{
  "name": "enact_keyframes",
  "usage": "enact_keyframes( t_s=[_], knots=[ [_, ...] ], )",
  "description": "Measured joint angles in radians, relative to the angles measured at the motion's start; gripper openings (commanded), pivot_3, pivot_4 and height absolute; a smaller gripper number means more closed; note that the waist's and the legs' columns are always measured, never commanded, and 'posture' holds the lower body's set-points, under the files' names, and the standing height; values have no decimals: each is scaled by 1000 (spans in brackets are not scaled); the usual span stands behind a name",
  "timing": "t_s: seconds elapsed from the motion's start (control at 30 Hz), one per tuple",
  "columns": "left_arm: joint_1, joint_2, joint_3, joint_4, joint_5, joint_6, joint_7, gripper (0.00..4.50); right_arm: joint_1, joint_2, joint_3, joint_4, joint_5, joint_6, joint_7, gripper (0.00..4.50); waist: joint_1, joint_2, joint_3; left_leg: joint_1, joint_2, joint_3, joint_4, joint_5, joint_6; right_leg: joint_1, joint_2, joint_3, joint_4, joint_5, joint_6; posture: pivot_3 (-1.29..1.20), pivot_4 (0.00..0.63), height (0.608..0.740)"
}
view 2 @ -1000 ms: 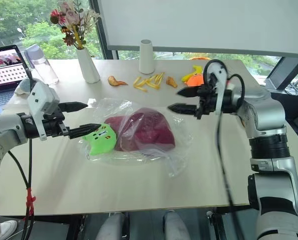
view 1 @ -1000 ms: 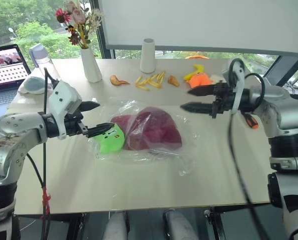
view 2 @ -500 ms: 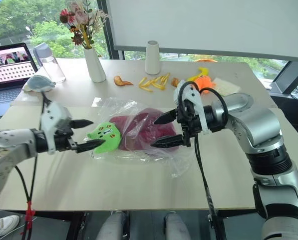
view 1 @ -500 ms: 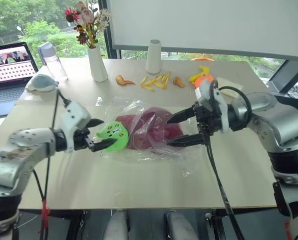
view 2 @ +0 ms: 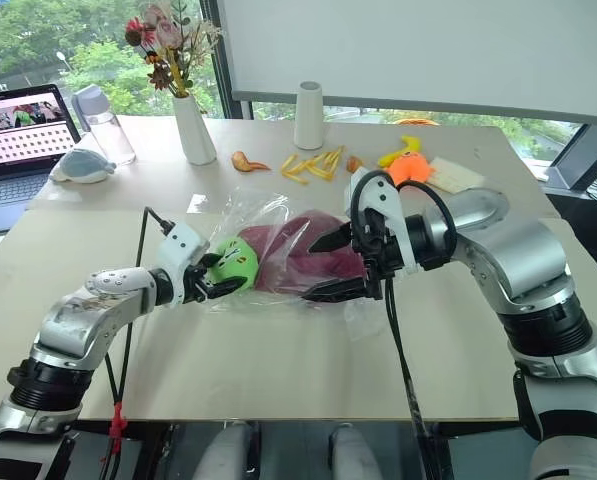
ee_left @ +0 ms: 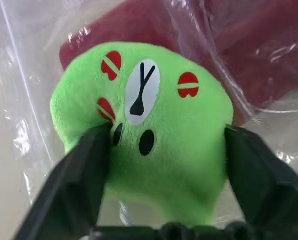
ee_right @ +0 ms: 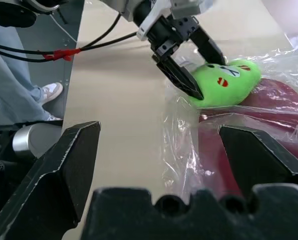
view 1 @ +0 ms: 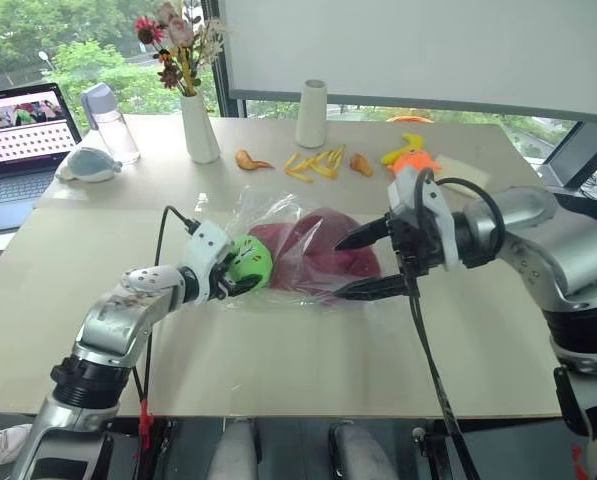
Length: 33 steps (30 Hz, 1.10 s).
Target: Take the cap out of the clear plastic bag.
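Note:
The dark red cap (view 1: 318, 250) lies inside the clear plastic bag (view 1: 260, 208) at the middle of the table. A bright green round toy (view 1: 250, 262) sits at the bag's left end, against the cap. My left gripper (view 1: 236, 280) comes in from the left, low over the table. In the left wrist view its fingers (ee_left: 91, 165) press on both sides of the toy (ee_left: 163, 100). My right gripper (view 1: 350, 265) hovers open at the cap's right side, one finger above the bag and one in front of it, pointing left.
Along the back stand a vase of flowers (view 1: 200, 125), a white cup (view 1: 311, 100), a bottle (view 1: 108, 123) and a laptop (view 1: 23, 125). Toy fries (view 1: 313, 163) and an orange toy (view 1: 408, 158) lie behind the bag. A person's legs (ee_right: 19, 75) stand by the table.
My left gripper dropped to the table and its fingers closed in on the green toy. My right gripper swung in from the right and now hangs at the cap. The camera shifted.

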Motion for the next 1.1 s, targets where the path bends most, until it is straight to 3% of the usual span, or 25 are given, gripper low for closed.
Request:
enact_keyframes(
  t_s=[0.2, 0.27, 0.4, 0.57, 0.87, 1.1],
  knots=[
    [19, 32, -29, -14, 36, -31, -41, 372, 0, -11, -13, -12, 1, 11, -5, 4500, -1, 0, 0, 1, 0, 0, 0, 0, 0, 1, 0, 0, 0, 0, 0, 0, 150, 740],
    [12, 14, -2, -13, 17, 1, -38, 11, -1, -11, -13, -13, 1, 11, -5, 4500, 1, 0, 0, 1, 0, 0, 0, 0, 0, 1, 0, 0, 0, 0, 0, 0, 150, 740],
    [-71, -36, 111, -6, -44, 94, 6, 11, -6, -11, -13, -13, 1, 11, -4, 4500, 1, -1, 0, -1, 0, -1, 1, 0, 0, 0, 0, 0, 0, 0, 0, 0, 150, 740],
    [-142, 79, 179, 54, 28, 27, 48, 11, -14, -11, -14, -4, 1, 11, -5, 4500, -15, 0, 0, 0, 0, -1, 0, 0, 0, 0, 0, 0, 0, 0, 0, 0, 150, 740],
    [-257, 101, 340, 683, 219, -364, 372, 11, -52, 52, -17, 23, 1, 8, -33, 4500, 0, -1, 0, -2, 0, 0, 0, 0, 0, -2, 0, -1, -1, 0, 1, 0, 150, 740],
    [-442, 116, 321, 1192, 297, -707, 409, 11, -52, 63, -22, -9, 20, 9, -48, 4500, 18, -1, 0, -3, -1, 0, 1, 0, -1, -2, -1, -1, -1, 1, 1, 0, 150, 740]
  ],
)
